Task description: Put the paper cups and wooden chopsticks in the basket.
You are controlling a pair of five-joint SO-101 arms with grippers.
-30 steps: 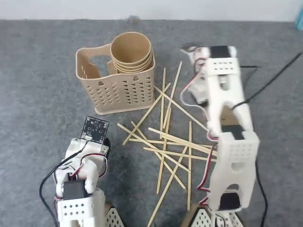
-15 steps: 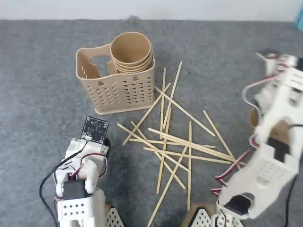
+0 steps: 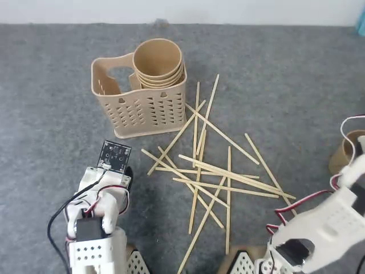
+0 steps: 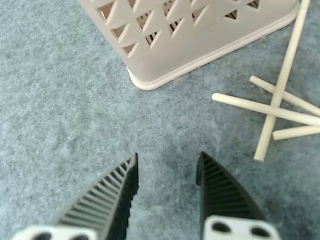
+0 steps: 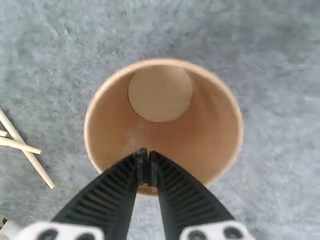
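Observation:
A beige slotted basket (image 3: 140, 105) stands at the back left with a stack of paper cups (image 3: 158, 61) in one side. Several wooden chopsticks (image 3: 217, 165) lie crossed on the grey carpet to its right. One more paper cup (image 3: 347, 151) stands upright at the right edge. In the right wrist view my right gripper (image 5: 148, 154) is shut, at the near rim of this cup (image 5: 200, 130), with the cup's thin wall between its fingers. My left gripper (image 4: 168, 159) is open over bare carpet, short of the basket's corner (image 4: 200, 40) and some chopstick ends (image 4: 270, 107).
The left arm (image 3: 100, 197) sits at the front left, and the right arm (image 3: 325, 228) at the front right by the picture's edge. Grey carpet covers the whole table. Bare carpet lies left of the basket and behind the chopsticks.
The right arm has swung from behind the chopsticks out to the right edge, uncovering the chopsticks and holding the lone cup. The left arm has not moved.

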